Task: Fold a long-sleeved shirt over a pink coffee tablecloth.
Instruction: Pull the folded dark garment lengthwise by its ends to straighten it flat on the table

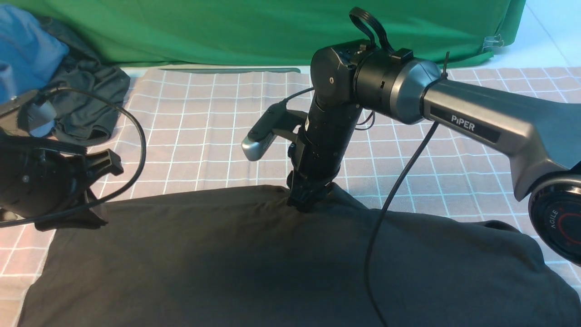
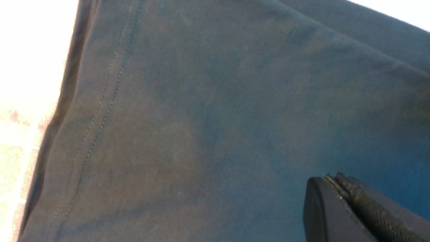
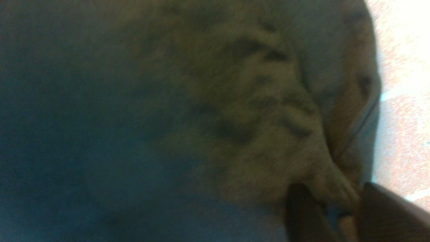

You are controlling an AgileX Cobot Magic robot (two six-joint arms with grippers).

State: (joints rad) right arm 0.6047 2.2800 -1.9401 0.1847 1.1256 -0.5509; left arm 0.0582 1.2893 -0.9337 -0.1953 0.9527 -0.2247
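Note:
The long-sleeved shirt lies spread, plain black side up, over the near part of the pink coffee tablecloth; logo and neck label are hidden. My right gripper points straight down at the middle of the shirt's far edge. In the right wrist view its fingers are closing on a puckered ridge of shirt fabric, next to pink cloth. My left gripper hovers at the shirt's far left corner. Its fingers are shut, tip free, well above the shirt.
A green cloth hangs across the back. A blue garment and a smaller dark garment lie at the far left. The right arm's cable hangs over the shirt. A loop of the left arm's cable hangs by the left gripper.

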